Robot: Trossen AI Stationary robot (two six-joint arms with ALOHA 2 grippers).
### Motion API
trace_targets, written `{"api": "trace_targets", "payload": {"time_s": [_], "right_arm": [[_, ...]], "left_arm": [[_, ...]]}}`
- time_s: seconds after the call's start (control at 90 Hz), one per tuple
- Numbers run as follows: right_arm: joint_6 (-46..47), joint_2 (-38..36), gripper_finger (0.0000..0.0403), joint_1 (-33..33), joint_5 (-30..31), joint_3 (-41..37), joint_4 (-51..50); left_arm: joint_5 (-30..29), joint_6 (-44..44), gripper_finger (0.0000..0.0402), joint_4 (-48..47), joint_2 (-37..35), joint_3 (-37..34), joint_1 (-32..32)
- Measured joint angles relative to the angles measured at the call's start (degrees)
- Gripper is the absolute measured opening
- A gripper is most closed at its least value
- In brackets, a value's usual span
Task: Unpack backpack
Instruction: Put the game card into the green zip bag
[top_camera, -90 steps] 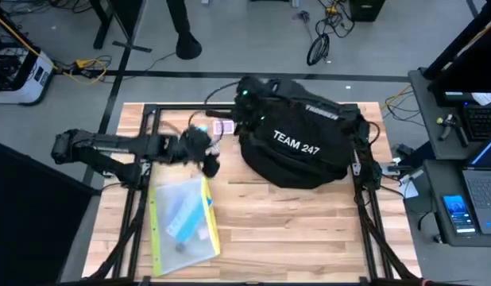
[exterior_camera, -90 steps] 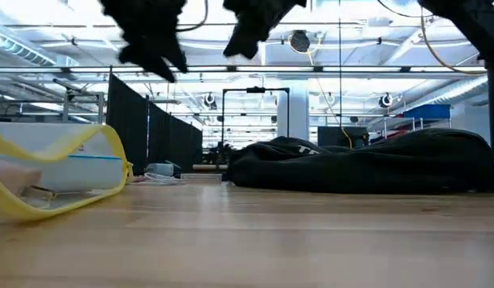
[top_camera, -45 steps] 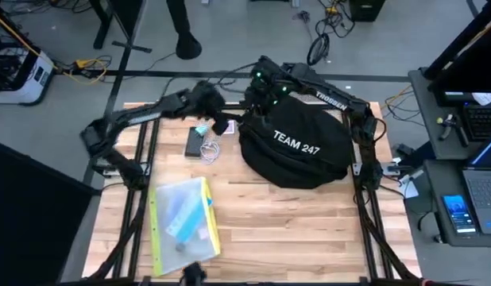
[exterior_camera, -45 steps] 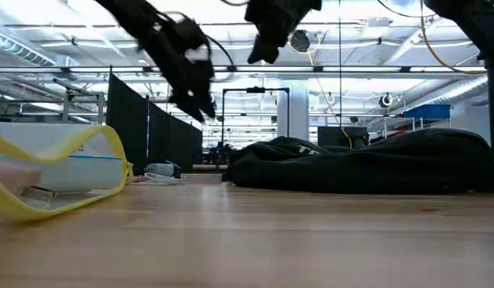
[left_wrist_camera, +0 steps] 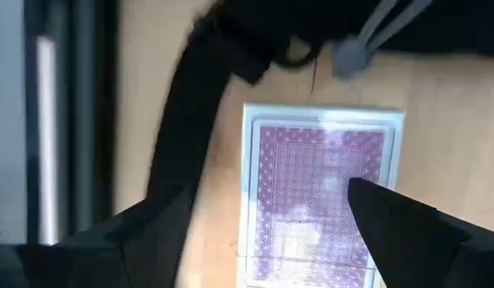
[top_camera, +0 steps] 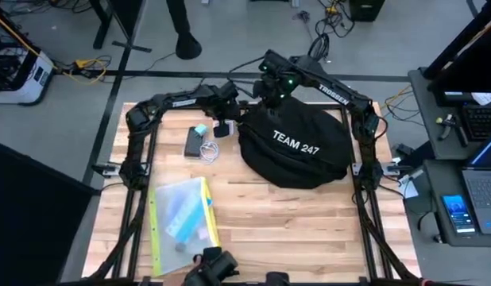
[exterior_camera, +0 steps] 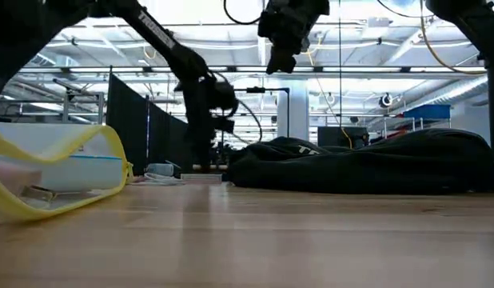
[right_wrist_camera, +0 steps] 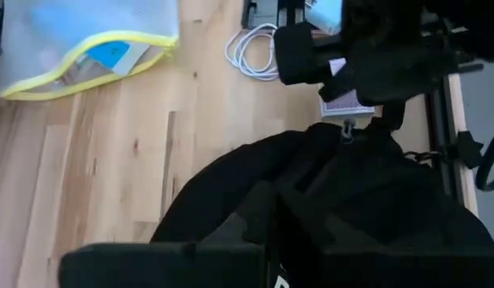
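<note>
The left hand (left_wrist_camera: 267,240), fingers apart, hovers over a purple patterned card box (left_wrist_camera: 320,196) on the wooden table (top_camera: 309,222). At upper centre of the high view, the right hand (top_camera: 271,89) hangs above the large rounded black fabric backpack (top_camera: 297,147); whether its fingers are apart I cannot tell.

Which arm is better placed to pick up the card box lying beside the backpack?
Probably the left. Its claw hangs open directly over the card box, beside the backpack. The right claw hovers above the backpack's far edge, farther from the box.
</note>
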Motion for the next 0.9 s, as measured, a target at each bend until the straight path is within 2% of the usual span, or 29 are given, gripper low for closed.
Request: {"api": "trace_targets", "payload": {"time_s": [0.167, 0.267, 0.556, 0.9], "right_arm": [[-1.07, 0.02, 0.0000, 0.00, 0.01, 0.00, 0.65], [-1.10, 0.03, 0.0000, 0.00, 0.03, 0.00, 0.49], [-1.75, 0.04, 0.0000, 0.00, 0.03, 0.00, 0.54], [-1.29, 0.04, 0.0000, 0.03, 0.01, 0.00, 0.51]], "left_arm": [[-1.30, 3.32, 0.0322, 0.25, 0.11, 0.07, 0.28], [0.02, 4.29, 0.0322, -1.68, 0.11, 0.09, 0.24], [4.22, 2.93, 0.0322, -6.70, 0.34, 1.41, 0.22], [4.69, 1.14, 0.0323, -9.78, 0.33, 2.05, -1.14]]}}
